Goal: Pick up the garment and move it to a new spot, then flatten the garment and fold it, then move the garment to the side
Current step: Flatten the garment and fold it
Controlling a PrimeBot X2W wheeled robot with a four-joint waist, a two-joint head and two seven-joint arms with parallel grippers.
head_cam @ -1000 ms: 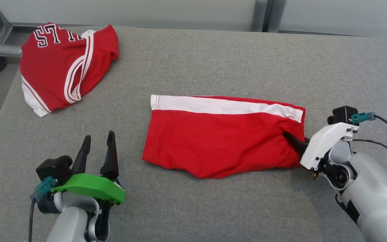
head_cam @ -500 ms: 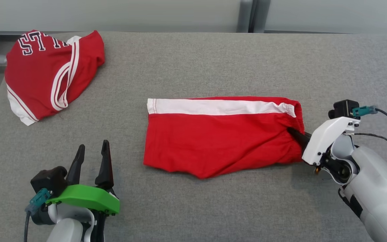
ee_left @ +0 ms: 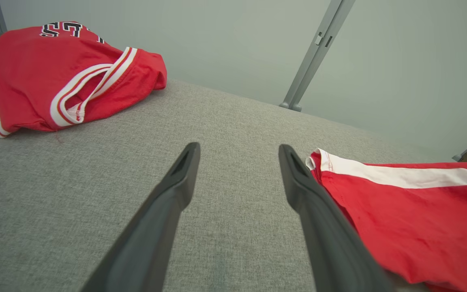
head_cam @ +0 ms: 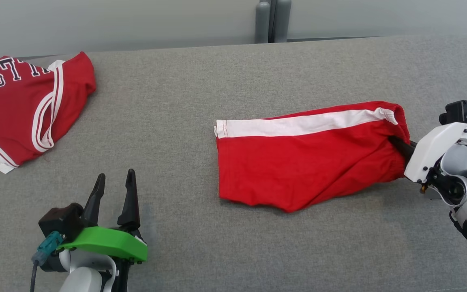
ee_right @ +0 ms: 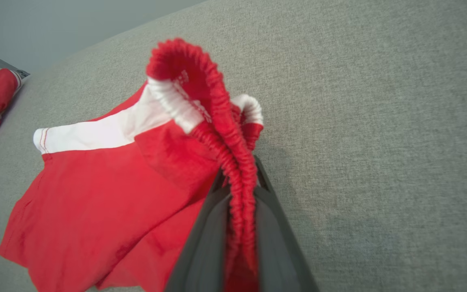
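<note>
Shorts [head_cam: 306, 162], red with a white stripe, lie right of centre on the grey table [head_cam: 168, 105]. Nearest, at lower left, the left gripper [head_cam: 116, 175] holds its fingers apart. At the right edge, the right gripper [head_cam: 399, 144] is clamped on their waistband. A jersey [head_cam: 18, 105] lies at upper left.

On the padded surface [head_cam: 201, 81] before us, the shorts [head_cam: 298, 162] lie right of centre, with their waistband [ee_right: 233, 134] end to the right and raised. Our right gripper [head_cam: 395, 142] is at that end, one finger on either side of the waistband (both touching it). The jersey [head_cam: 18, 109] lies at the far left, well apart from the shorts. Our left gripper [head_cam: 116, 175] is near us at the lower left, touching neither garment. Behind the surface stands a wall [head_cam: 116, 24] with a post [head_cam: 272, 20].
</note>
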